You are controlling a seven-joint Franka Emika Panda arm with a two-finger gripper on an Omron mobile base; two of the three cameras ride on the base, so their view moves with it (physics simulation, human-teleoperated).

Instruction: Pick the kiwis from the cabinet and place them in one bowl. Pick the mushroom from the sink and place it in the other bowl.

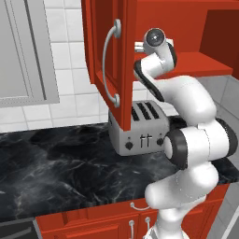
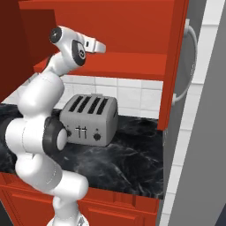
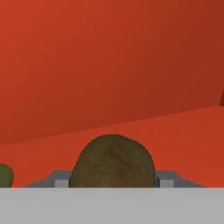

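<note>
In the left base view, the red cabinet (image 1: 109,56) hangs with its door swung open, the long curved silver handle (image 1: 111,67) facing the camera. Right of the door, the white arm rises from the lower right, folds at a dark elbow joint, and reaches upward so that the wrist enters the cabinet opening above its shelf (image 1: 200,63). The brushed-metal four-slot toaster (image 1: 140,128) stands on the black marbled table (image 1: 60,163) below the cabinet, behind the arm. In the right base view, the arm climbs from the lower left, and the hand extends level into the cabinet over the shelf; the open door stands edge-on at the right. In the hand view, a kiwi (image 3: 112,162), round with a dull-brown, finely rough skin, sits centred directly ahead of the jaws on the smooth red shelf floor, flanked by the finger tips (image 3: 61,180) on either side. Whether the jaws press on the kiwi or merely bracket it cannot be determined. A small green object (image 3: 5,176) shows at the left edge.
</note>
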